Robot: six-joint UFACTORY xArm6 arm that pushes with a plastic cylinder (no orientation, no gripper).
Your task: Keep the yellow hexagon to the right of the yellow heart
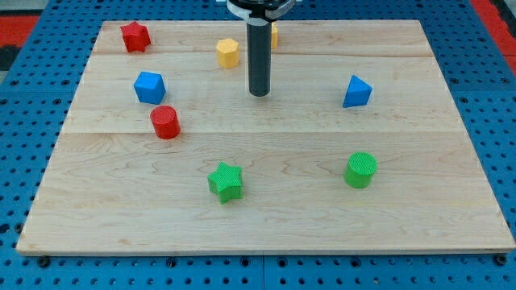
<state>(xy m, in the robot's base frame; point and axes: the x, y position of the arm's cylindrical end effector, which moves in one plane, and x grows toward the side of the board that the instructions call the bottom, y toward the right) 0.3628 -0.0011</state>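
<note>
The yellow hexagon lies near the view's top, left of centre. A second yellow block, mostly hidden behind the rod, shows only as a sliver at the rod's right edge; its shape cannot be made out. The hexagon is to the left of that block. My tip rests on the board below and to the right of the hexagon, apart from it, and below the hidden yellow block.
A red star sits at the top left. A blue cube and a red cylinder lie at the left. A blue triangular block is at the right. A green star and a green cylinder lie lower down.
</note>
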